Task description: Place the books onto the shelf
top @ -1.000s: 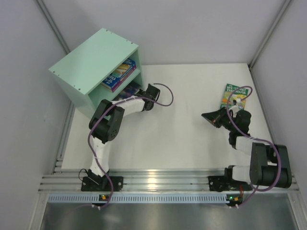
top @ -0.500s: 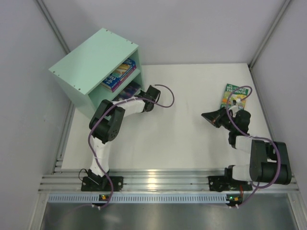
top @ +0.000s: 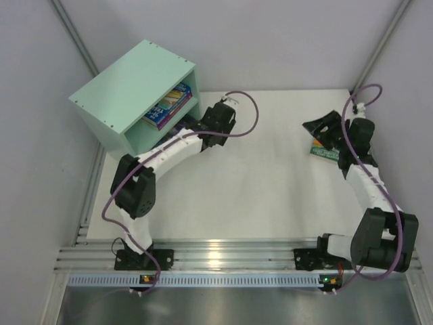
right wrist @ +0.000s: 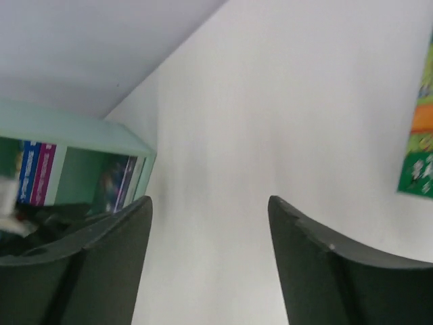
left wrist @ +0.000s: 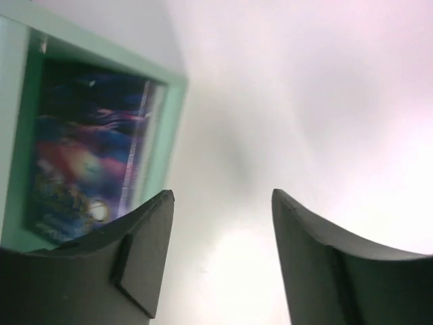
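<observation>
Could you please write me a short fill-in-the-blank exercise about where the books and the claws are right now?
1. The green book lies on the ____, not on the shelf.
2. The left claw and the right claw are both open and hold ____.
3. The shelf now holds ____ books.
Missing words: table; nothing; three.
</observation>
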